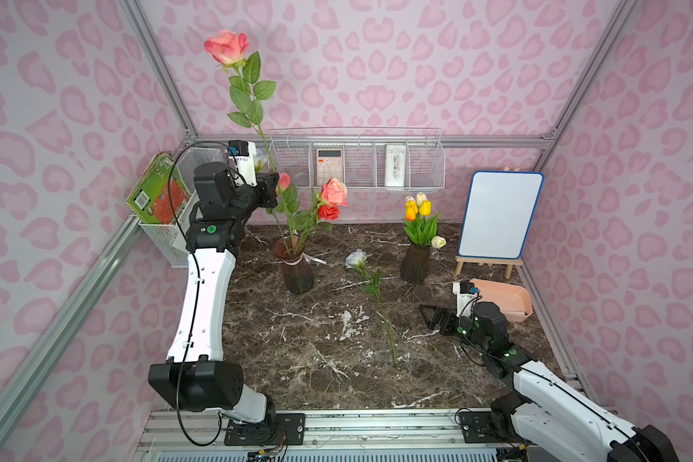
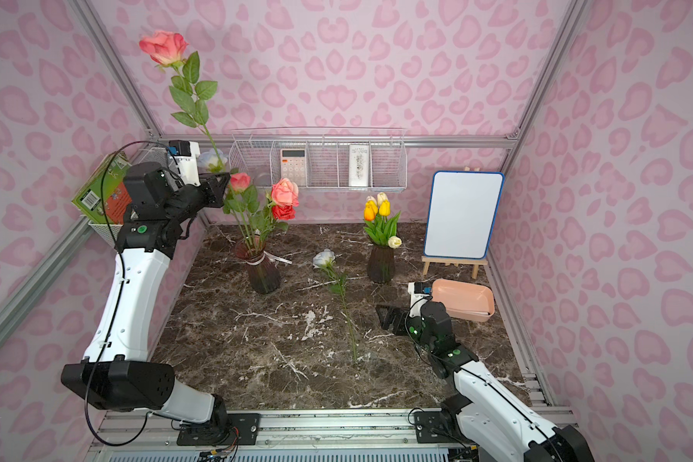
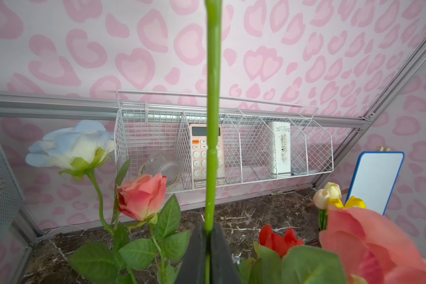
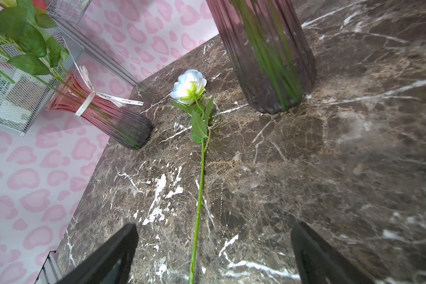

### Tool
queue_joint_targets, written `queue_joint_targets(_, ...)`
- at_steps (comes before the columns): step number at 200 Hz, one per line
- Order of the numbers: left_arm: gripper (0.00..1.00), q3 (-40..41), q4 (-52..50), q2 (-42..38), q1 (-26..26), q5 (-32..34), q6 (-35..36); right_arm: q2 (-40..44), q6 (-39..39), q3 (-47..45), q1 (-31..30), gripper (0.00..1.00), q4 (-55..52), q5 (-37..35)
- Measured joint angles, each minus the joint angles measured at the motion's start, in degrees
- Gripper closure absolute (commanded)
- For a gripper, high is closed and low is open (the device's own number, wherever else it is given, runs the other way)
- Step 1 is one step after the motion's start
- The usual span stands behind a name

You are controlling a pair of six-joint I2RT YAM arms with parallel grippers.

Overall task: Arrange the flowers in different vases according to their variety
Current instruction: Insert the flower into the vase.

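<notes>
Left wrist view looks along the left gripper [image 3: 208,231], whose black fingers [image 3: 194,255] are pressed together on the green stem of a pink rose [image 3: 212,98], pinching it upright. In both top views this held rose [image 1: 253,100] [image 2: 195,96] stands high above the table [image 1: 317,360], with its bloom against the back wall. The left gripper [image 1: 271,182] grips the stem partway down, above the vase with the white band [image 1: 297,268]. Below the fingers the stem runs down toward that vase's mouth among other stems; whether its end is inside I cannot tell. That vase also holds pink roses [image 3: 143,196], a red rose [image 1: 329,212] and a pale blue-white rose [image 3: 71,145].

A 2nd vase [image 1: 415,264] stands well apart, nearer the right arm, holding yellow, orange and cream tulips [image 1: 419,212].

Between the 2 vases, 1 more blue-white rose [image 1: 371,288] lies flat on the table, bloom toward the back wall. The right gripper [image 4: 214,225] sits low beside the peach tray [image 1: 505,298], its fingers [image 4: 103,258] spread wide. In the right wrist view the lying rose [image 4: 202,157] runs between them, touching neither.
</notes>
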State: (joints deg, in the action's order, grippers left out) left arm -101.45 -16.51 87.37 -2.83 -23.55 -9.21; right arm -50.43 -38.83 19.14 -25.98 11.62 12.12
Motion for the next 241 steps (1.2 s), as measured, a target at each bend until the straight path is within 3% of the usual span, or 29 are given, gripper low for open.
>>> queue_joint_targets(112, 1.0, 16.17, 16.11, 2.03, 0.09, 3.61, 8.07, -3.23, 4.37, 3.41, -0.07, 0.02, -1.62, 3.23)
queue_joint_targets(127, 0.74, 16.96, 16.0, 2.27, 0.2, 3.98, 7.85, -4.37, 4.72, 3.98, -0.37, 0.04, -2.1, 3.76)
queue_joint_targets(173, 0.32, 17.57, 10.86, -1.29, 1.95, 7.17, 4.2, -10.75, 7.13, 7.85, -6.16, 0.07, -5.79, 2.62)
queue_joint_targets(210, 0.19, 22.49, 5.6, -8.94, 3.87, 13.42, -0.66, -18.47, 9.16, 14.14, -13.18, 0.1, -9.55, -1.86)
queue_joint_targets(241, 0.17, 27.78, 1.68, -16.0, 5.09, 19.02, -5.92, -26.14, 10.84, 20.76, -16.59, 0.17, -13.31, -5.64)
